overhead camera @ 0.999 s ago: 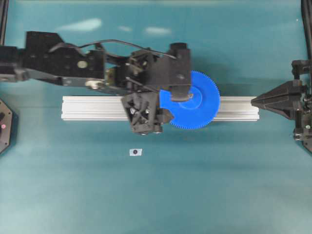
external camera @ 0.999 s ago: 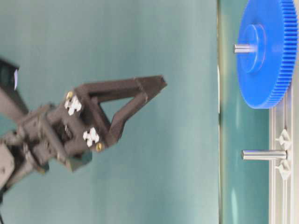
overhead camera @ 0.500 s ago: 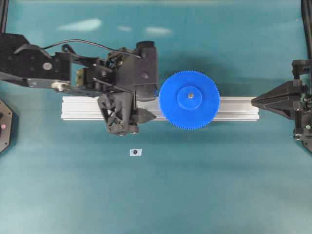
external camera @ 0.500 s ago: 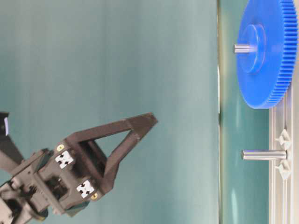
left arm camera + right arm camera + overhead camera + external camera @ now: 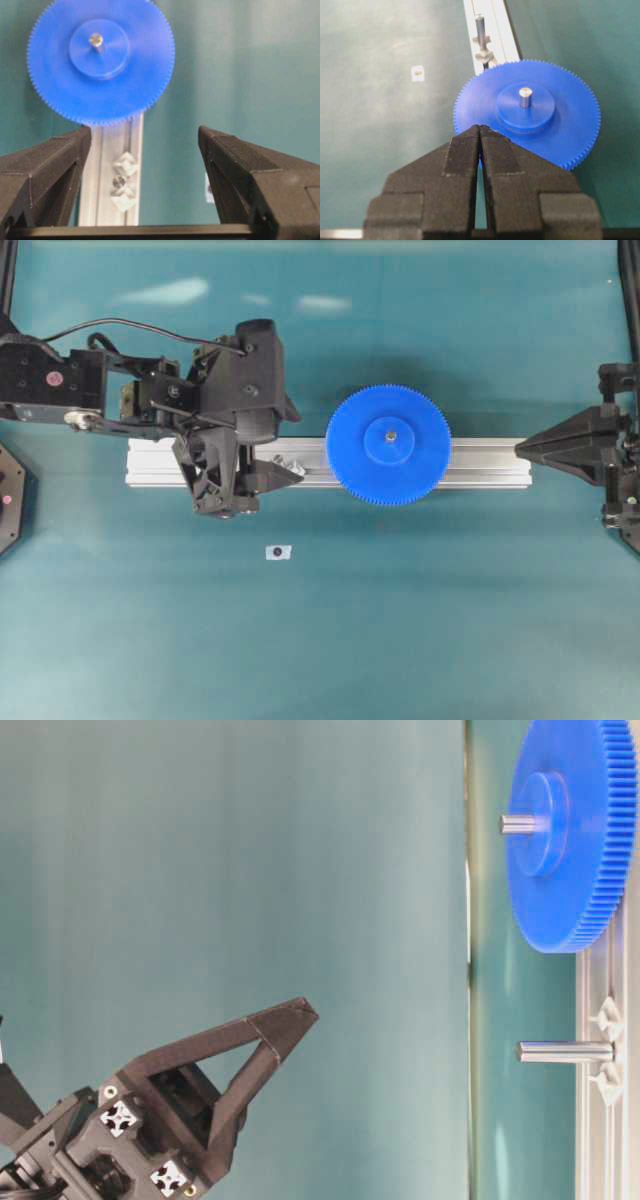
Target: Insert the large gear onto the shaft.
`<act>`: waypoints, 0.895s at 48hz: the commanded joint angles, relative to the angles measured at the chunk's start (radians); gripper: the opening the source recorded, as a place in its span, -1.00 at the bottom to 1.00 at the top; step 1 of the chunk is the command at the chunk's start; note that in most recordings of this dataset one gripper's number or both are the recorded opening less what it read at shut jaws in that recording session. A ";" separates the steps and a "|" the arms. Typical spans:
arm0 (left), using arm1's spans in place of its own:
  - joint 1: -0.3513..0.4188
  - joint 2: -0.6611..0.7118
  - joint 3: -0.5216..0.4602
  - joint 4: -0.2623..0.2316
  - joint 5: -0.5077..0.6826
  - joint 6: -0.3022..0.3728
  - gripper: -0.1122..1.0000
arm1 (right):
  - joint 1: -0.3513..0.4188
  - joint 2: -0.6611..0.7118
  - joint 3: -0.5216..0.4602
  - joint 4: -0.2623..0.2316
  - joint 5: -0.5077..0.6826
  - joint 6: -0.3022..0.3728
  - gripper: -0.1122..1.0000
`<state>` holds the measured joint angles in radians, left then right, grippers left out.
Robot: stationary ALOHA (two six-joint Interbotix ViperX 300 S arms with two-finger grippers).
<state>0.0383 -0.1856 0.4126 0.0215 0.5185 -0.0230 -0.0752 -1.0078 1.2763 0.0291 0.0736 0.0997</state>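
large gear (image 5: pixel 389 445) seated flat on shaft (image 5: pixel 391 435), rail's right half | left claw (image 5: pixel 283 443) open, empty, nearer, gear to its right | right claw (image 5: pixel 479 131) closed, empty

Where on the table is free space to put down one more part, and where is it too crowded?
Free: the teal tabletop below the grey aluminium rail, apart from a small white tag, and the strip above the rail. Crowded: the rail, with the big blue toothed gear and the open left pincer.
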 commanded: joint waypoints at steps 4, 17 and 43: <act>-0.003 -0.026 -0.002 0.005 -0.034 -0.005 0.69 | -0.002 0.006 -0.017 0.002 -0.005 0.011 -0.67; -0.002 -0.021 -0.006 0.005 -0.075 -0.017 0.69 | -0.002 0.006 -0.017 0.002 -0.005 0.011 -0.67; 0.012 -0.008 -0.012 0.005 -0.098 -0.060 0.69 | -0.002 0.006 -0.014 0.002 -0.005 0.011 -0.67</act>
<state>0.0522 -0.1825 0.4218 0.0215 0.4310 -0.0828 -0.0752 -1.0078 1.2763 0.0291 0.0736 0.0997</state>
